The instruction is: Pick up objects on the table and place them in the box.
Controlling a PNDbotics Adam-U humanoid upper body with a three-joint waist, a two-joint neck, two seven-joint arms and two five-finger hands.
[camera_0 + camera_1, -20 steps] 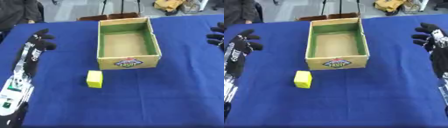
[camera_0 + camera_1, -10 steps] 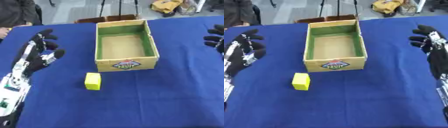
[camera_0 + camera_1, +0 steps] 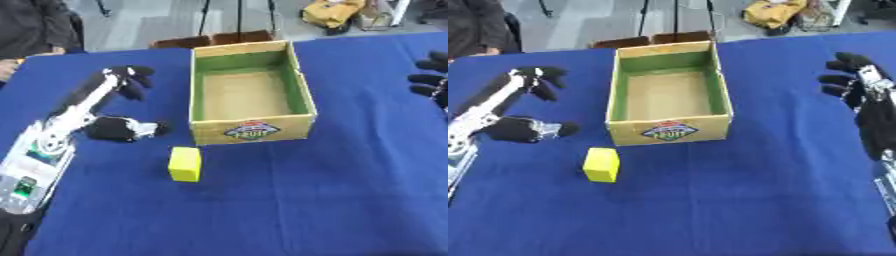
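Cloth of deep blue covers the counter (image 3: pixel 289 210), with wide bare room in front of both hands and toward the near edge. The left hand (image 3: pixel 109 112) hovers with fingers spread apart and thumb (image 3: pixel 131 129) pointing toward the box, gripping nothing. Just past the thumb, to its right, stands the open cardboard box with green inner walls and a fruit label on its front (image 3: pixel 250 97); its floor shows nothing inside. The small yellow rectangular block (image 3: pixel 185 163) lies on the cloth below and to the right of the left hand, near the box's front left corner but apart from both. The right hand (image 3: pixel 859 92), well to the right of the box, has its fingers straight and splayed. The right eye view shows its palm and forearm, while the left eye view catches only its fingertips at the picture's edge.
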